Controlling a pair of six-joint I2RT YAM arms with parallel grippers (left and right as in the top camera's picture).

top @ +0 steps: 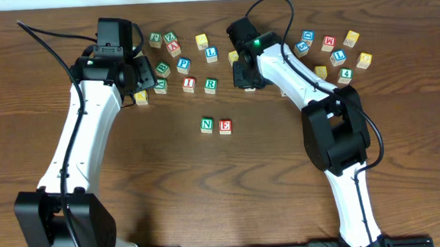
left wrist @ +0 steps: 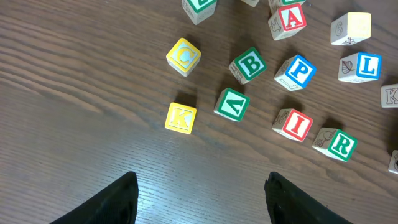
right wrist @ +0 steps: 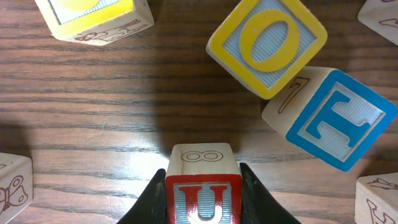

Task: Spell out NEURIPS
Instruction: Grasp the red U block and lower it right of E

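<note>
A green N cube (top: 207,124) and a red E cube (top: 225,126) stand side by side at mid-table. My right gripper (right wrist: 202,174) is shut on the red U cube (right wrist: 203,190), both fingers pressed to its sides just above the wood. In the overhead view that gripper (top: 246,80) hides the U. The red I (left wrist: 293,124), green R (left wrist: 336,144) and blue P (left wrist: 296,72) cubes lie loose ahead of my left gripper (left wrist: 202,199). It is open over bare wood with nothing between its fingers.
Beside the held cube lie a yellow O (right wrist: 267,43) and a blue T (right wrist: 333,118). Yellow K (left wrist: 181,117), yellow C (left wrist: 183,56), green B (left wrist: 249,64) and blue L (left wrist: 360,66) cubes sit near the left gripper. Several more cubes cluster at back right (top: 338,51).
</note>
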